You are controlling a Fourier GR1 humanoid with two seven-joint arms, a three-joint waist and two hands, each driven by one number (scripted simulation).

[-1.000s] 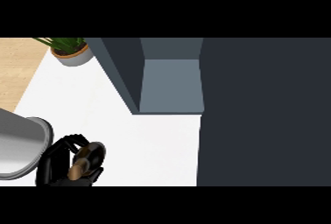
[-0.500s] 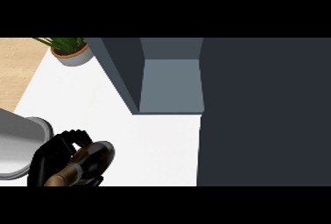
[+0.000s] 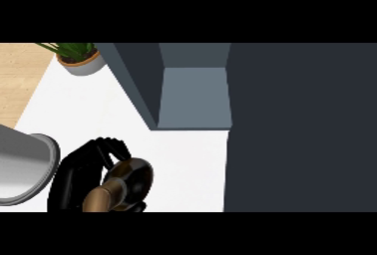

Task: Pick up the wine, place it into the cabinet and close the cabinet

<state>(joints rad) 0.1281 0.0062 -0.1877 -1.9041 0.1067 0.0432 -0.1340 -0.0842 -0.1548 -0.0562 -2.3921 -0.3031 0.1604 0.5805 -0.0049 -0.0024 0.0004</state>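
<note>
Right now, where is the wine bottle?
In the head view the wine bottle is at the lower left, held above the white counter, with the left hand curled round it, below and left of the open cabinet.

Head view, steeply down, counter (image 3: 184, 149).

Wine bottle (image 3: 121, 185) only partly visible at the head view's lower edge: neck cut off, one side covered by the black left hand (image 3: 77, 177) curled round it. Grey forearm (image 3: 22, 167) cropped at left edge. Potted plant (image 3: 77, 57) clipped at top. Cabinet (image 3: 193, 94) interior shows in part; its top is out of view. Right hand not seen.
</note>
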